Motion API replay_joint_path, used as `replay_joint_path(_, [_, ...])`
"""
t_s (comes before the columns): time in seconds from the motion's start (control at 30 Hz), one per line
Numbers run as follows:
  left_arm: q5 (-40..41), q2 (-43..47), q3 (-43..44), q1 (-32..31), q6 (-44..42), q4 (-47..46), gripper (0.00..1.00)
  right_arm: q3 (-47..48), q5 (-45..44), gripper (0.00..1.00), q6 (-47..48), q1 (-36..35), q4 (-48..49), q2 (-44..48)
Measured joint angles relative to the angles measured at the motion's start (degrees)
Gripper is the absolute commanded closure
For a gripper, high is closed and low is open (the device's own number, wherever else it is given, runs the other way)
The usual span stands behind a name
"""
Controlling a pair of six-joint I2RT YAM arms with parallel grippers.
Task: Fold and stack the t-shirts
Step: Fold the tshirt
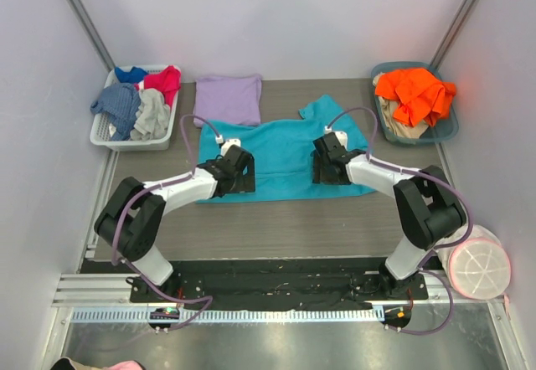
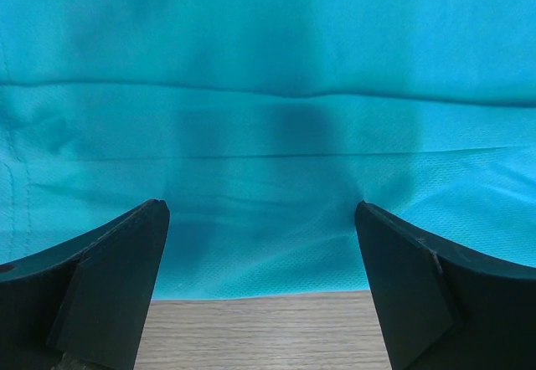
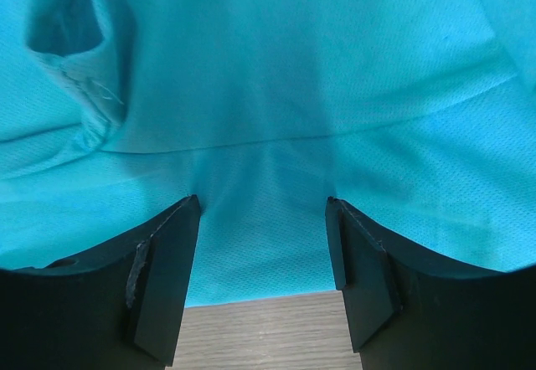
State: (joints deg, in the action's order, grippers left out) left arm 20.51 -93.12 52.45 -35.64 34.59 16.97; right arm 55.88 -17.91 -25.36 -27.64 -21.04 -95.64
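Top external view is showing you the teal t-shirt [image 1: 280, 156] lying spread flat across the middle of the bench [image 1: 285, 228], one sleeve pointing toward the far right. The lavender t-shirt [image 1: 228, 98] is lying folded at the far edge, just beside the teal one's far left corner. Your left claw [image 1: 239, 169] is sitting over the near left part of the teal shirt and your right claw [image 1: 328, 162] over its near right part. Both wrist views are showing the fingers standing apart and gripping nothing, with the shirt's near hem and bare wood crossing the gap, which is wider on the left. Whether the fingertips are touching the cloth you cannot tell. A white basket [image 1: 102, 136] at far left is holding red, blue and grey garments; a blue-green tub [image 1: 448, 127] at far right is holding an orange one.
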Motion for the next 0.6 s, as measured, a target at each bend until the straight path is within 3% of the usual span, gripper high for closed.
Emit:
replay_joint_path(0.3, [3.6, 0.9, -6.1, -3.1, 3.4, -4.8, 0.00, -6.8, 1.1, 0.30, -2.2, 0.0, 5.5, 2.8])
replay_joint_path(0.6, [7.5, 9.0, -15.0, -9.4, 8.9, -6.4, 0.00, -13.2, 3.1, 0.30, -5.9, -0.7, 5.0, 9.7])
